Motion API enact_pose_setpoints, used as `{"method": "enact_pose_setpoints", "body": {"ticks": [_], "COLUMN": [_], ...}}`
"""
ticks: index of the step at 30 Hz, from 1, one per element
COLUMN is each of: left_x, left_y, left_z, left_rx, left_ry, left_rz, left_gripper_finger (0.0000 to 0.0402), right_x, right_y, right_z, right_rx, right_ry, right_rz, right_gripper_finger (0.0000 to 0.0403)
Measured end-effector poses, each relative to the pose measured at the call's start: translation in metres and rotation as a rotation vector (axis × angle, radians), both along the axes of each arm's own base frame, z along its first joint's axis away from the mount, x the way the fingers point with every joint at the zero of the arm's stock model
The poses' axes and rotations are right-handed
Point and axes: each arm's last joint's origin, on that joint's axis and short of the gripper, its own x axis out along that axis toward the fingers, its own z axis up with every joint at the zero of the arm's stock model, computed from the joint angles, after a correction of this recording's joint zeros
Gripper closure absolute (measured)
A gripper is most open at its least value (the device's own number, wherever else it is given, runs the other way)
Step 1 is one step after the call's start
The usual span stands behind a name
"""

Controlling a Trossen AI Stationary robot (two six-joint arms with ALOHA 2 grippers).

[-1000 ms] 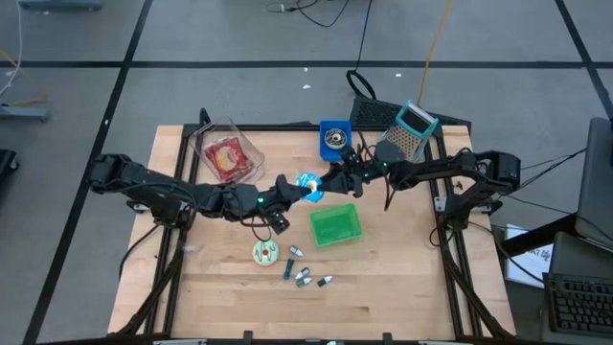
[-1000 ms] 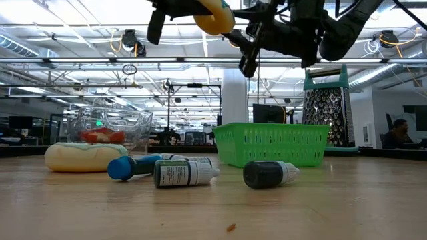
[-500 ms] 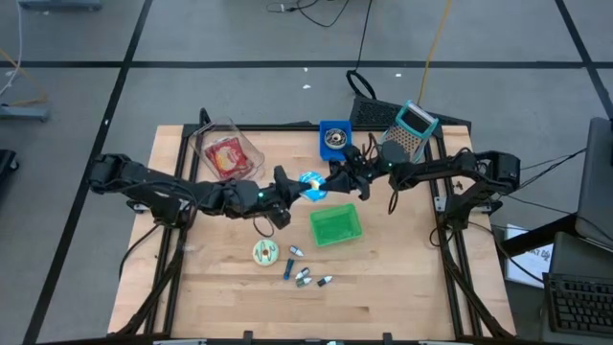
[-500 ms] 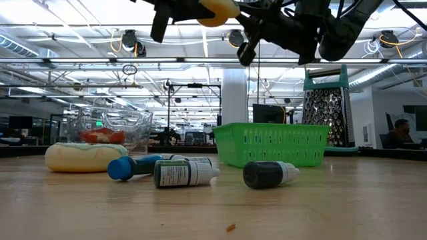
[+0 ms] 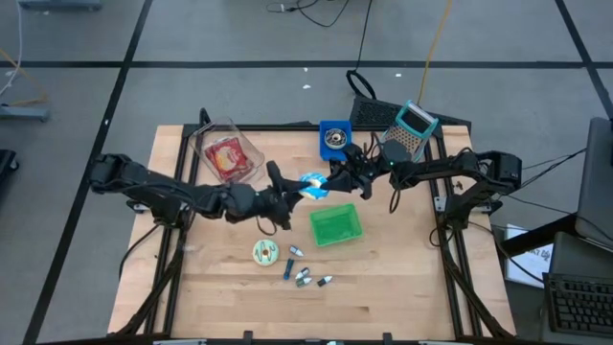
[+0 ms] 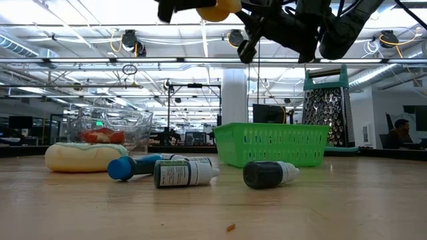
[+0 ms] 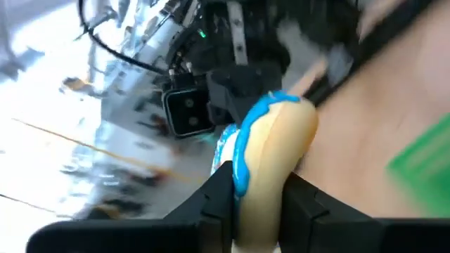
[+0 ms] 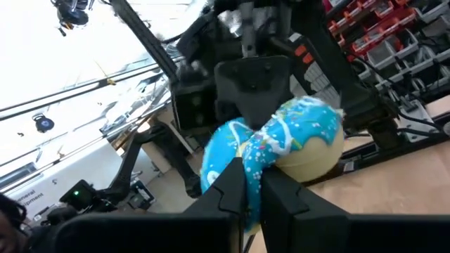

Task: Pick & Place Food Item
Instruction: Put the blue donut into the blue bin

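step: mid-air handover of donut [image 5: 311, 183], frame centre | right gripper [image 5: 330, 179] fingers clamped on it | left gripper [image 5: 290, 190] fingers loosening, touching | next: left releases, right carries to basket [image 5: 336, 226]

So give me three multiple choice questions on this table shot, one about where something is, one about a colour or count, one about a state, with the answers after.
1. Where is the blue-iced donut?
A. Lying in the green basket
B. In the air between the two end effectors, above the table
C. Inside the clear container

2. What colour is the basket?
A. Green
B. Red
C. Yellow

3. What is the right end effector doing?
A. Hanging open over the basket
B. Resting on the table
C. Shut on the blue-iced donut

Answers:
1. B: in the high view the donut sits between the left end effector and the right one, and the low view shows it high over the table.
2. A: the basket is green in both the high and low views.
3. C: the right wrist view shows its fingers pinching the donut's ring.
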Motion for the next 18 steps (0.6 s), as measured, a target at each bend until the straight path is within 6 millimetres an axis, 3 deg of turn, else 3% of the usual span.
{"method": "enact_pose_setpoints", "body": {"ticks": [4,7,12,18], "left_x": [0.004,0.006,0.006,-0.001], "left_y": [-0.002,-0.002,-0.001,-0.012], "left_z": [-0.008,-0.013,-0.011,0.007], "left_rx": [0.215,0.266,0.175,-0.011], "left_ry": [0.115,0.153,0.081,-0.161], "left_rz": [0.103,0.172,0.284,0.358], "left_gripper_finger": [0.0286,0.0242,0.0161,0.0087], "right_x": [0.0,0.0,0.0,0.0], "right_y": [0.0,0.0,0.001,-0.005], "right_z": [-0.001,-0.001,-0.001,-0.004], "right_rx": [-0.001,-0.003,-0.014,-0.032], "right_ry": [0.004,0.003,0.002,0.024], "right_rz": [-0.003,-0.009,0.008,-0.019], "right_gripper_finger": [0.0391,0.0391,0.039,0.039]}}
